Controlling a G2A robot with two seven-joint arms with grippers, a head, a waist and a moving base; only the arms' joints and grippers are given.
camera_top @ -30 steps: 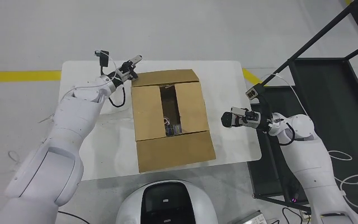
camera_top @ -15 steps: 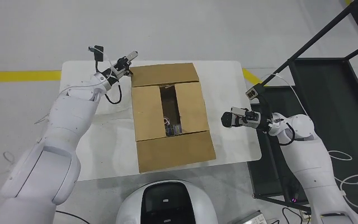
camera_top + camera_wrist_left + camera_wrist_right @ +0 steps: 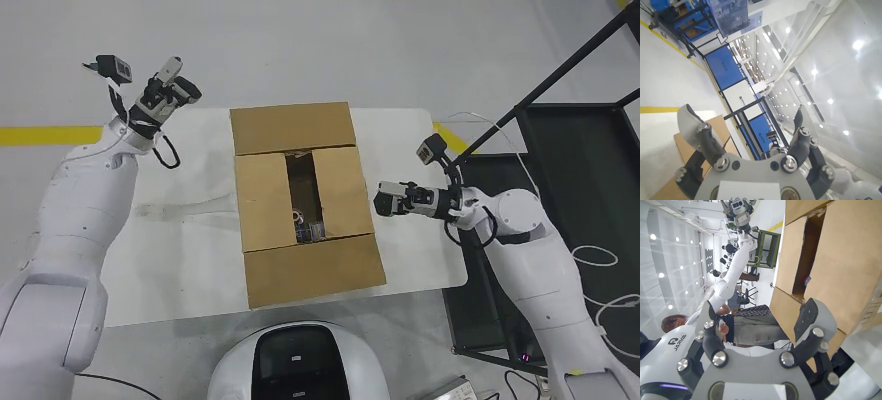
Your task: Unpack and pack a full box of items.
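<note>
Cardboard box sat in the middle of the white table, its far and near flaps folded outward. Its two side flaps lay almost flat, with a dark gap between them through which a few items showed inside. The left gripper hung raised beyond the table's far left corner, well apart from the box, jaws spread wide and holding nothing. The right gripper was level with the box's right side, just beside the edge of the right flap, jaws likewise parted and empty. Whether a fingertip touched the cardboard could not be told.
</note>
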